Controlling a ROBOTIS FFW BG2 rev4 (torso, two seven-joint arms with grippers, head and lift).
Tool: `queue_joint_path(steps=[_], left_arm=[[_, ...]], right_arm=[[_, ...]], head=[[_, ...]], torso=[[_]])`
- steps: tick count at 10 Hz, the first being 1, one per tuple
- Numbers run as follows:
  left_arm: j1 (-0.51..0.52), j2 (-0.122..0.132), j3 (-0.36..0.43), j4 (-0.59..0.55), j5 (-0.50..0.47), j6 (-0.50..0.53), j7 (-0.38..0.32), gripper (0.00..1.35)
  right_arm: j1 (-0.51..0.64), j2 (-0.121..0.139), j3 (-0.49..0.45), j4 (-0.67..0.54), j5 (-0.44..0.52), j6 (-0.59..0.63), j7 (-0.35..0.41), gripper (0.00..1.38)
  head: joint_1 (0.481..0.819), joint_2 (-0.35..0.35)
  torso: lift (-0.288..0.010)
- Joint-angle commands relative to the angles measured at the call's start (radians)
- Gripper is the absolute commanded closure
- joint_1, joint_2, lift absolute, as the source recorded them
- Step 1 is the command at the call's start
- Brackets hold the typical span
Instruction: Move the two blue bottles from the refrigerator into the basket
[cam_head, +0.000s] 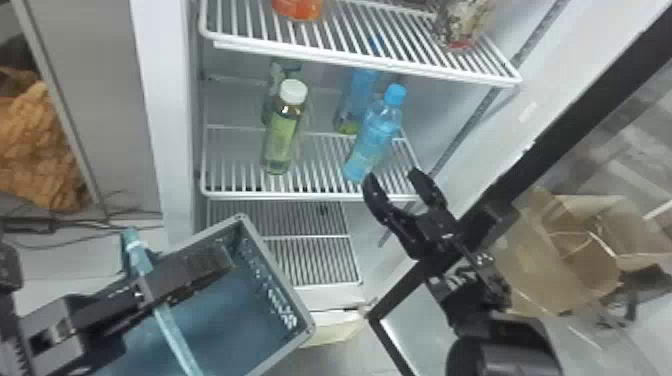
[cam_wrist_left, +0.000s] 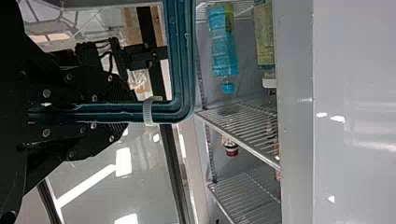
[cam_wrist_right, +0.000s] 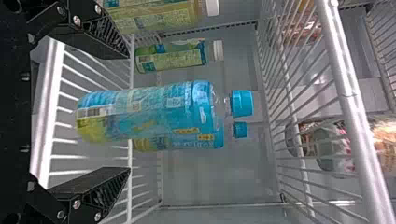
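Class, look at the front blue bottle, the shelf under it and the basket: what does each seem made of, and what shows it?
Front blue bottle: probably clear, shiny plastic, judging by its see-through neck.
Shelf: probably white-coated metal, from its thin, glossy bars.
Basket: likely moulded plastic, smooth and matte, with rounded rim corners.

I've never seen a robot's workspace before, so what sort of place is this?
It looks like an indoor spot at an open refrigerator, perhaps in a shop or test room: wire shelves, a blue bottle and a green bottle with a white cap show that.
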Motion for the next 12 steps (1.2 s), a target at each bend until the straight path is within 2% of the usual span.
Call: queue_joint_path(steps=[1, 7, 12], left_arm=[[0.000, 0.003, -0.003, 0.000, 0.003, 0.000, 0.000, 1.19], [-0.003, 0.011, -0.013, 0.008, 0.007, 0.000, 0.001, 1.19], [-0.005, 0.015, -0.019, 0.008, 0.013, -0.007, 0.001, 1.19]], right_arm=[[-0.048, -0.007, 0.031, 0.046, -0.001, 0.000, -0.009, 0.21], [-0.158, -0.014, 0.098, 0.135, 0.005, -0.007, -0.067, 0.21], [-0.229, -0.017, 0.098, 0.196, 0.019, -0.007, -0.102, 0.24]], head=[[0.695, -0.350], [0.695, -0.325], [0.695, -0.320]], torso=[[-0.216], [-0.216], [-0.216]])
